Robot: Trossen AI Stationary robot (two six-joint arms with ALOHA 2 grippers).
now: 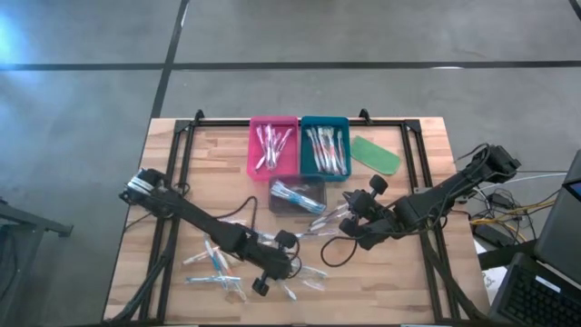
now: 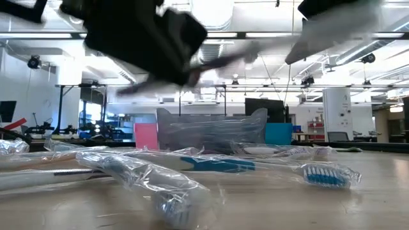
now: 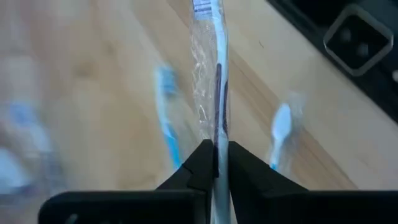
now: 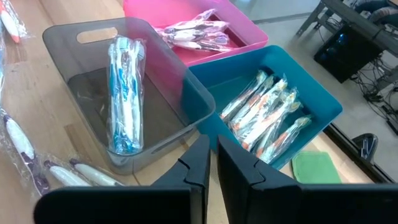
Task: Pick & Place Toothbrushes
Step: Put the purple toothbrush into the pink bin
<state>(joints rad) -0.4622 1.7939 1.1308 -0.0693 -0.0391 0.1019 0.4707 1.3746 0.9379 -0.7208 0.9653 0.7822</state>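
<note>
My left gripper is shut on a clear-wrapped toothbrush with a dark stripe; in the high view it is low on the table, left of the middle. More wrapped toothbrushes lie flat on the wood around it. Others lie in the pink tray, the teal tray and the grey see-through tray. My right gripper hangs shut above the table just right of the grey tray, with nothing between its fingers. My left gripper pinches the wrapped toothbrush near one end between its two fingers. The brush runs along the fingers and sticks out ahead of them, its far end leaving the picture. The fingers slant down toward the table. Which end they have, I cannot tell.
The pink tray and the teal tray stand side by side at the far edge, the grey tray just in front of them. A flat green piece lies right of the teal tray. A black frame rail borders the tabletop.
</note>
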